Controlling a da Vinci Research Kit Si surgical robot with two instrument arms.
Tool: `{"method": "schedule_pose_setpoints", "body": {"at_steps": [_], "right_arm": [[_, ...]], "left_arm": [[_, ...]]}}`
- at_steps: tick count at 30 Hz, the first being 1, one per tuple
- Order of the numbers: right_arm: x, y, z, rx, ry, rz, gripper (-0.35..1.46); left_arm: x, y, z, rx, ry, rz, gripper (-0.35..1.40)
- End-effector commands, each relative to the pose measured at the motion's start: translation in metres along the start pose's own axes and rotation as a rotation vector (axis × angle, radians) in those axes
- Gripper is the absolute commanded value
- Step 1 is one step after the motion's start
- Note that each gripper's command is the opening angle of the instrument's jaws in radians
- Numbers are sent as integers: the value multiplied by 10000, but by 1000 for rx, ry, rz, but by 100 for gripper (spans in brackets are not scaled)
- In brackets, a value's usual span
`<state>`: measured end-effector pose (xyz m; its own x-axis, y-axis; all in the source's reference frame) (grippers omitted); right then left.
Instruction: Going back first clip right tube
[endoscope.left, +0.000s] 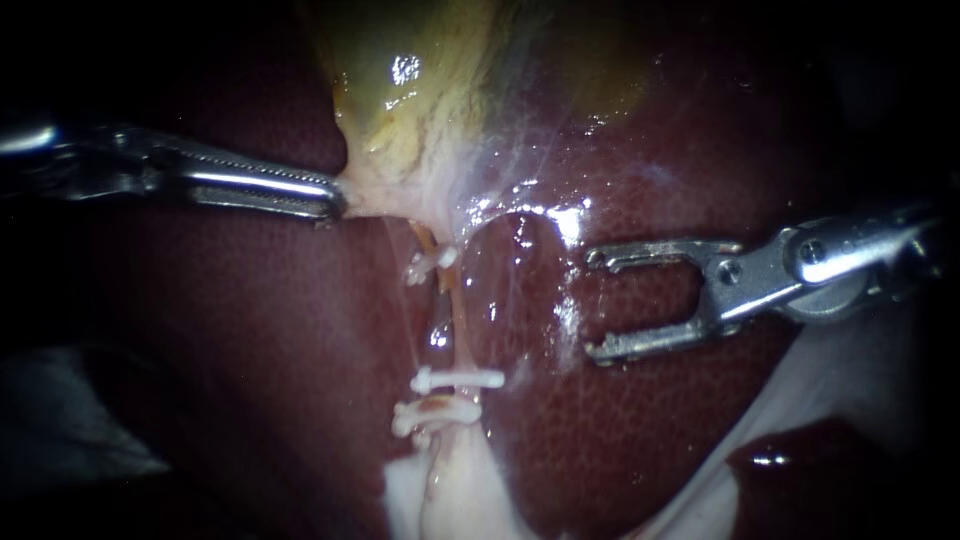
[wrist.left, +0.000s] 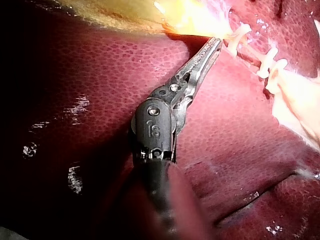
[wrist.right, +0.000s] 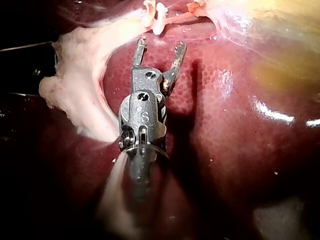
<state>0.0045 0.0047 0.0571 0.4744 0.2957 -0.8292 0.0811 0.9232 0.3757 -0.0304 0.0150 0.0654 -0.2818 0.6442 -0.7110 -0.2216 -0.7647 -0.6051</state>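
Note:
My left instrument (endoscope.left: 335, 200) comes in from the left, and its long toothed jaws are shut on the pale edge of the yellowish gallbladder (endoscope.left: 430, 90), holding it taut. In the left wrist view the same jaws (wrist.left: 214, 46) pinch that pale tissue (wrist.left: 192, 22). A thin tube (endoscope.left: 450, 310) runs down from there over the liver and carries three white clips: one high (endoscope.left: 432, 262), two low (endoscope.left: 458, 378). My right instrument (endoscope.left: 592, 305) stands to the right of the tube, jaws open and empty, clear of the clips. The right wrist view shows its open jaws (wrist.right: 160, 46) just short of the clips (wrist.right: 152, 15).
Dark red liver (endoscope.left: 250, 380) fills most of the field. A thin glistening membrane (endoscope.left: 520, 215) arches between the tube and my right instrument. Pale fatty tissue (endoscope.left: 450, 490) lies below the lower clips, and a whitish band (endoscope.left: 850, 400) runs under the right shaft.

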Motion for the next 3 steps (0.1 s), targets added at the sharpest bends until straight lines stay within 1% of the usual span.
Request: {"method": "schedule_pose_setpoints", "body": {"at_steps": [1,3], "right_arm": [[0,0,0,0,0,0,50],[1,0,1,6,1,0,50]], "left_arm": [[0,0,-1,-2,0,0,-35],[1,0,-2,-3,0,0,-35]]}}
